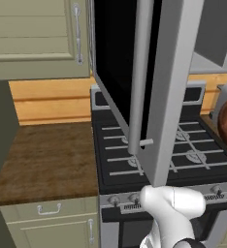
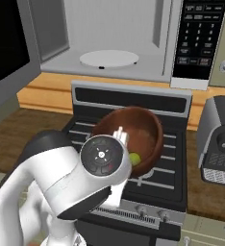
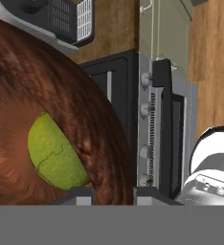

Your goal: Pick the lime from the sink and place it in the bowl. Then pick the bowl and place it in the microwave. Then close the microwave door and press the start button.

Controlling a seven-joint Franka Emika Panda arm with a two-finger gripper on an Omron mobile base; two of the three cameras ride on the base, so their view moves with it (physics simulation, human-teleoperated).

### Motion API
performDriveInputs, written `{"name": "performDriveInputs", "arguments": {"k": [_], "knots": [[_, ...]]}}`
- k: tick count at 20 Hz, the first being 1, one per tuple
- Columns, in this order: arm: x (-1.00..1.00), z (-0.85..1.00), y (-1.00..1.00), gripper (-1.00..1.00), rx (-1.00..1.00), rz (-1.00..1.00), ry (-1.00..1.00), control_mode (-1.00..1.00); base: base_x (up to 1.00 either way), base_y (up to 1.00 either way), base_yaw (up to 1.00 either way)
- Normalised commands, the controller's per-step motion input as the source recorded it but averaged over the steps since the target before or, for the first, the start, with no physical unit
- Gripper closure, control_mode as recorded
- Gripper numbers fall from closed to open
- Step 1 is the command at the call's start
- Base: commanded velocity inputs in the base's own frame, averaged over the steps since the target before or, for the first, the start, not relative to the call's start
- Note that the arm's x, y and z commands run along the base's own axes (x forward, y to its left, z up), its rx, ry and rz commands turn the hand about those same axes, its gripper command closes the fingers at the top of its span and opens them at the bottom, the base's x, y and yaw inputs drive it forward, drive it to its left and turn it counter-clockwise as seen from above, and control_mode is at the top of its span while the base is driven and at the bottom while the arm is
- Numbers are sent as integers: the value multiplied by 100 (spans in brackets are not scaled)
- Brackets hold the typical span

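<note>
The bowl (image 2: 133, 139), with the lime (image 2: 134, 157) inside, is held above the range (image 2: 172, 158) by the gripper (image 3: 113, 191), shut on its rim. Carrying it to the microwave (image 2: 109, 43) is in hand. Next, it must be lifted up and farther, onto the turntable (image 2: 108, 58), through the open door (image 1: 135, 72).

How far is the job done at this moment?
Done: the lime lies in the bowl. In hand: the gripper is shut on the bowl's rim, holding it above the range. Left: setting it in the open microwave, closing the door, pressing start.
</note>
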Motion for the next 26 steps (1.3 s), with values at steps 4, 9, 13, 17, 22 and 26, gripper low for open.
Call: {"name": "performDriveInputs", "arguments": {"k": [4,9,13,17,22,26], "knots": [[-2,75,33,100,0,9,0,-100,0,0,0],[3,79,40,100,0,12,1,-100,0,0,0],[27,64,38,100,0,13,3,-100,0,0,0],[39,48,44,100,0,11,0,-100,0,0,0],[53,35,36,100,0,11,0,-100,0,0,0],[76,17,13,100,0,12,-1,-100,0,0,0]]}}
